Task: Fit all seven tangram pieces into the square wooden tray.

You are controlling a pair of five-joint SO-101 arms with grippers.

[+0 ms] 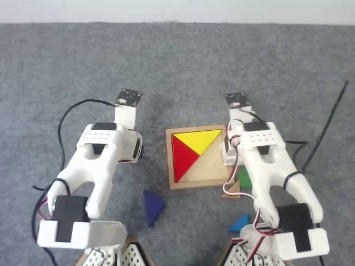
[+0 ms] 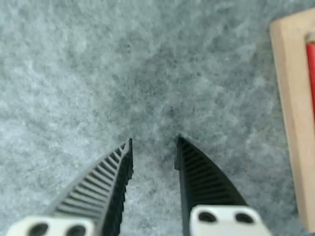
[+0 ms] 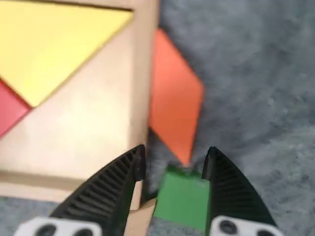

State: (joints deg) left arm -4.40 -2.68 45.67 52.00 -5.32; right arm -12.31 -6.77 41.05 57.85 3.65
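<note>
**While two triangles lie seated, the right hand straddles the green square**

As its ribbed fingers stand parted, the right hand [image 3: 174, 150] brackets the green square [image 3: 182, 199], one finger on either side. Whether either finger touches the piece cannot be told. The square lies on the grey counter [image 1: 277, 66] just outside the square wooden tray [image 3: 140, 73], with one corner of the orange parallelogram [image 3: 174, 113] just beside it. A pale wood-coloured edge shows under the square near the tray wall, and what it belongs to is unclear.

The step in hand appears to be grasping the square. A sound grasp would close on two opposite flat sides, not across corners. The hand should be low enough to seat the piece between the fingers, and the finger nearest the tray should be kept off its rim. The parallelogram is close enough to be nudged, so the lift should be straight up.

Inside the tray, the yellow triangle [image 1: 197, 139] and red triangle [image 1: 183, 158] meet along one edge, and the rest of the floor is bare wood. In the high view the right arm leans over the tray's side, wrist pitched down.

The left hand [image 2: 153, 145] is likewise open and empty, poised over bare counter beside the tray's opposite wall. A dark blue triangle [image 1: 152, 206] and a lighter blue triangle [image 1: 239, 223] lie apart near the arm bases.
</note>
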